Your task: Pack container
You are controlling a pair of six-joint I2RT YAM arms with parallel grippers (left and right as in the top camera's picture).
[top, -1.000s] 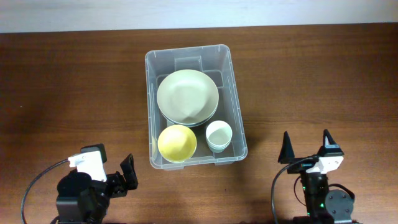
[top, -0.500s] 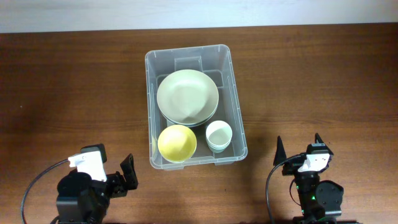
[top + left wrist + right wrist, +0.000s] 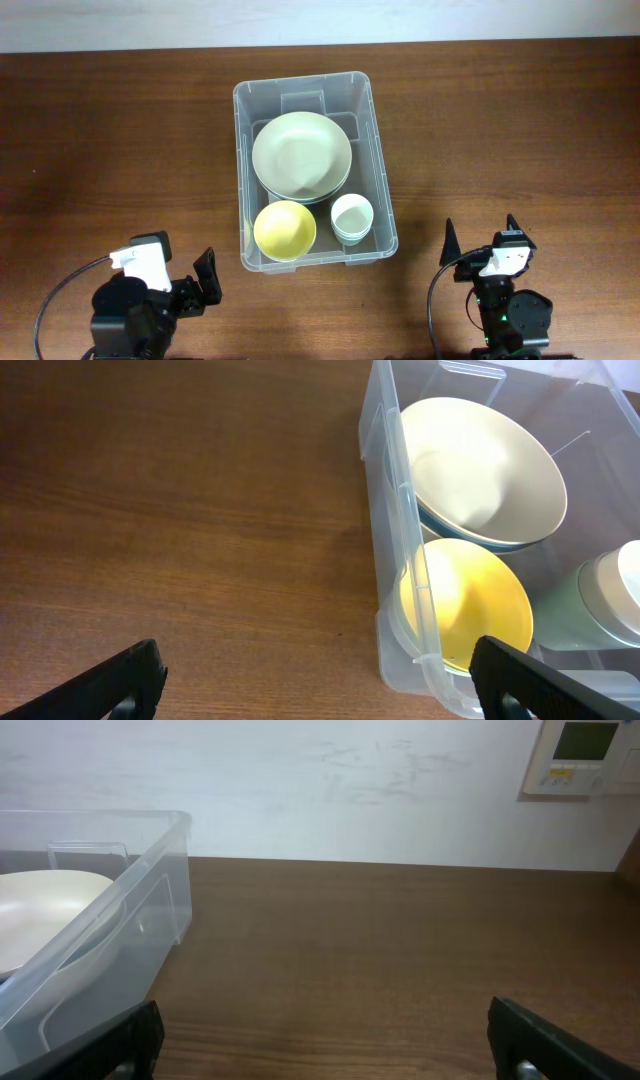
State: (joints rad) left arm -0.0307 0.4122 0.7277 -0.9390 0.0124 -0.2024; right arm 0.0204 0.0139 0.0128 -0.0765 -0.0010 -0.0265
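The container (image 3: 240, 150), a large clear plastic bin, stands at the table's middle. Inside it lie a pale green bowl (image 3: 301, 155), a yellow bowl (image 3: 285, 230) and a small white cup (image 3: 352, 217). My left gripper (image 3: 172, 272) rests near the front left, open and holding nothing. In the left wrist view the left gripper (image 3: 320, 695) faces the container's near corner (image 3: 395, 510), with the yellow bowl (image 3: 470, 605) behind the wall. My right gripper (image 3: 481, 238) sits front right of the bin, open and empty. The right gripper (image 3: 325, 1055) looks over bare wood, with the container (image 3: 130, 910) to its left.
Brown wooden table (image 3: 110, 140) stretches on both sides of the bin. A white wall borders the far edge, and it carries a control panel (image 3: 585, 755) at the upper right of the right wrist view.
The right arm shifted slightly left and back toward the front edge, then stayed still. The left arm and the bin's contents have not moved.
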